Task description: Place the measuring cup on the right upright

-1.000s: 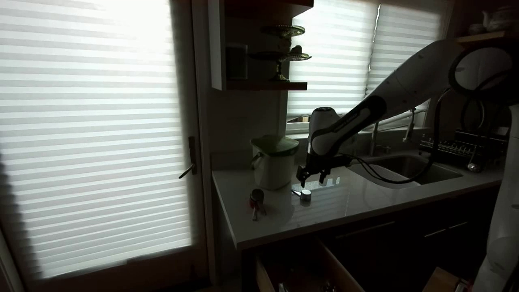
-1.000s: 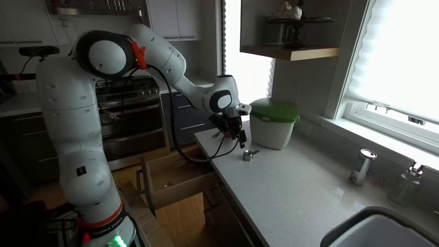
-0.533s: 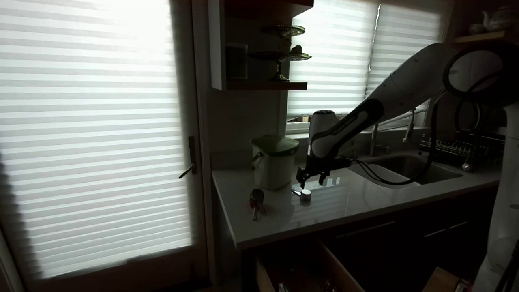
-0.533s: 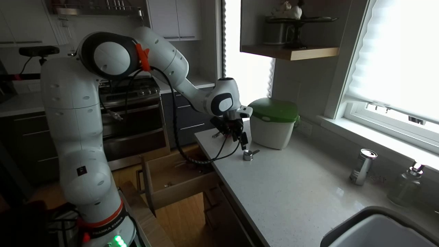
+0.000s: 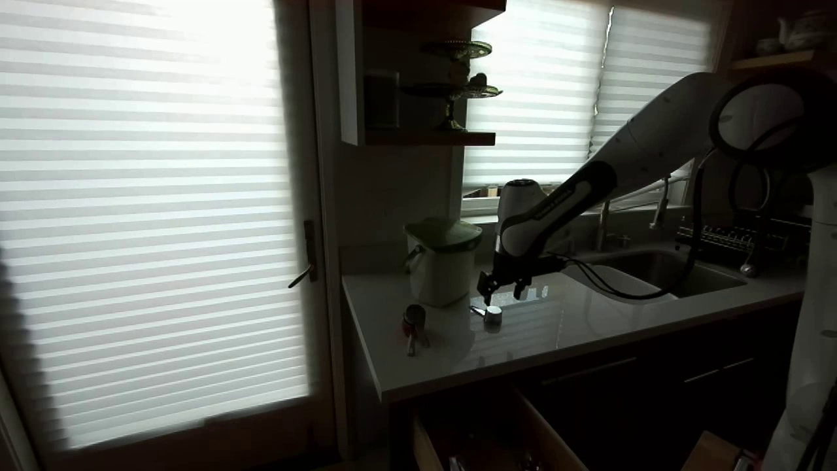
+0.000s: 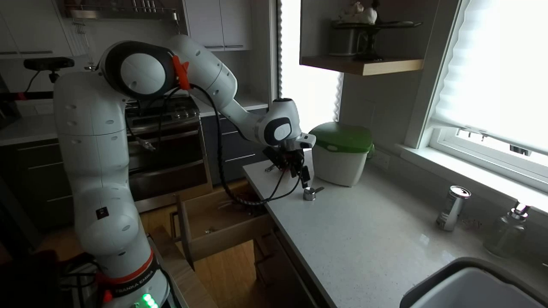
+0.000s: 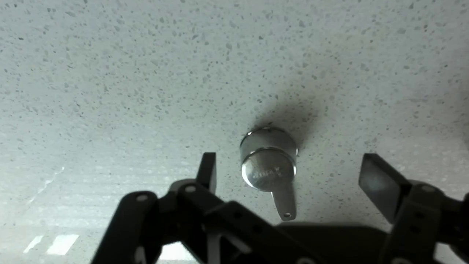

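one measuring cup (image 7: 268, 168) lies just below the pincer (image 7: 291, 170), seen between its wide-parted fingers (image 7: 379, 185).

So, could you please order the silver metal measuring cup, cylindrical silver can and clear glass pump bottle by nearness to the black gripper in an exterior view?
1. Measuring cup, just below the gripper.
2. Can, at right.
3. Pump bottle, farther right.

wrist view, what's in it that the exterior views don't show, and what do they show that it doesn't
Only the wrist view: faint lettering on the cup, not clearly legible, and the hole at the end of its handle.

Only the exterior views: the white bucket with its lid, the open drawer, the shelf and the window blinds.

Shared: the cup, its handle, the gripper and the counter.
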Robot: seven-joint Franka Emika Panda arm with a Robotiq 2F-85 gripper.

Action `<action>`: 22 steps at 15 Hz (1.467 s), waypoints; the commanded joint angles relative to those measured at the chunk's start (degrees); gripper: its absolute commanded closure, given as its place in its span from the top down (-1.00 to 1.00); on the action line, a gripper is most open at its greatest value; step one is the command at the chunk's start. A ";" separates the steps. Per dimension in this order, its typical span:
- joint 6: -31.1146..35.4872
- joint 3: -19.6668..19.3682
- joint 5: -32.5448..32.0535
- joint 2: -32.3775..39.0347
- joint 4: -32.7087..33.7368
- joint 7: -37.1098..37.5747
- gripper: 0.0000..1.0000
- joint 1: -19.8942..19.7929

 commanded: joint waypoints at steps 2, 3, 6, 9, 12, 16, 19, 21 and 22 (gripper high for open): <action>1.81 -1.38 -0.25 3.56 2.13 -0.52 1.00 1.24; 2.16 -1.44 0.11 4.23 2.53 -1.10 1.00 1.19; 3.45 -2.05 -0.02 6.05 3.48 -1.92 1.00 1.27; 4.88 -2.54 0.49 7.91 4.53 -3.05 1.00 1.21; 5.30 -1.67 3.51 9.53 5.66 -6.57 1.00 0.31; 5.05 -2.05 5.05 11.19 7.33 -8.68 1.00 0.23; 4.77 -2.35 5.61 11.95 8.16 -9.62 1.00 0.07; 4.69 -2.66 5.69 12.24 8.52 -10.03 0.96 0.09; 4.50 -2.66 6.02 12.34 8.68 -10.37 0.91 -0.01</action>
